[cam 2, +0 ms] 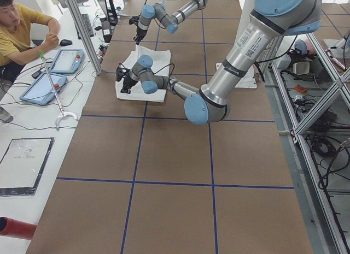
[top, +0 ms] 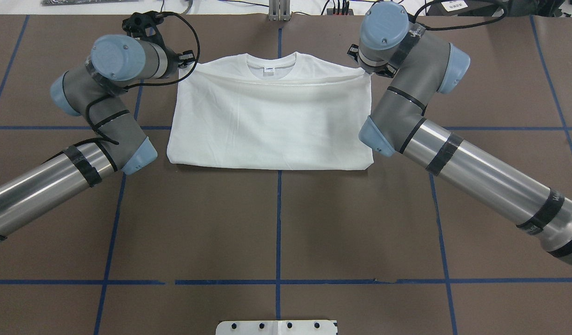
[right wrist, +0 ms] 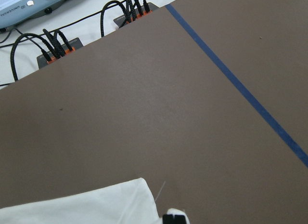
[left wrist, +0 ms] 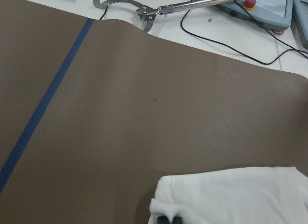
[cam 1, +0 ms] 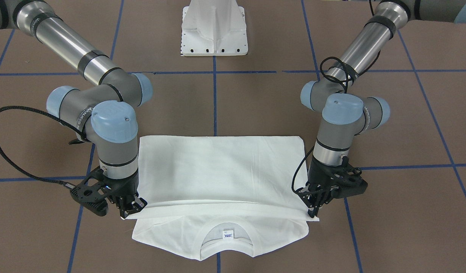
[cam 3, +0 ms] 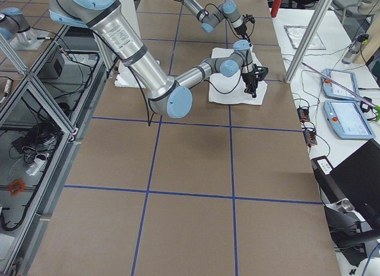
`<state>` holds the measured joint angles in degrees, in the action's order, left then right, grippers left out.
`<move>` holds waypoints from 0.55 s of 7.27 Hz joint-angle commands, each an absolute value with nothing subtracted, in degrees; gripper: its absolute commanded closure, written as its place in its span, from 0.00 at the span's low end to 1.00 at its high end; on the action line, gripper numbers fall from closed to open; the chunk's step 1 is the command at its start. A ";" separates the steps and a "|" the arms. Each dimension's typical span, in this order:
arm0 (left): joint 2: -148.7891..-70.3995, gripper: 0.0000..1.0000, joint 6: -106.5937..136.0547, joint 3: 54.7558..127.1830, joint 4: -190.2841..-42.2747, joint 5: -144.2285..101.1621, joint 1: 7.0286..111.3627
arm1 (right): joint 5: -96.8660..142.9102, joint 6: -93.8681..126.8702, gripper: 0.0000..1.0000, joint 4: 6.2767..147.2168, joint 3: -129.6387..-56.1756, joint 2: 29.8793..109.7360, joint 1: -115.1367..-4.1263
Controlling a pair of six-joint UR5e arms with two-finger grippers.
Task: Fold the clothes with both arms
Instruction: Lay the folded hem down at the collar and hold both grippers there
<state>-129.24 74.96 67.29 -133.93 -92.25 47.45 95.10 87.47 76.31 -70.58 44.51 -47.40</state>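
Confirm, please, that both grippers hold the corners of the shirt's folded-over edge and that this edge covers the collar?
Not quite: the left gripper and right gripper hold the shirt by the corners of its folded-over edge, but it stops short of the collar, which lies uncovered with its neck tag, per the exterior front-facing view.

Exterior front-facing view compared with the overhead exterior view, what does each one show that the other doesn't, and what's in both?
The front-facing view shows the grippers more clearly: the left gripper and right gripper each pinch a corner of the folded-over layer. Only the overhead view shows the table's far edge with cables beyond it; there the grippers are partly visible. Both show the white T-shirt, folded short of its collar, and the neck tag.
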 commanded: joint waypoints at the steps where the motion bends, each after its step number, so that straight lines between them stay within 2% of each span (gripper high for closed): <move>1: -129.11 1.00 74.80 67.94 -135.09 -94.56 49.83 | 97.11 86.84 1.00 76.38 -70.66 43.60 -49.74; 4: -129.29 1.00 74.35 67.41 -134.82 -94.48 49.92 | 97.03 86.66 1.00 76.20 -66.72 42.20 -49.22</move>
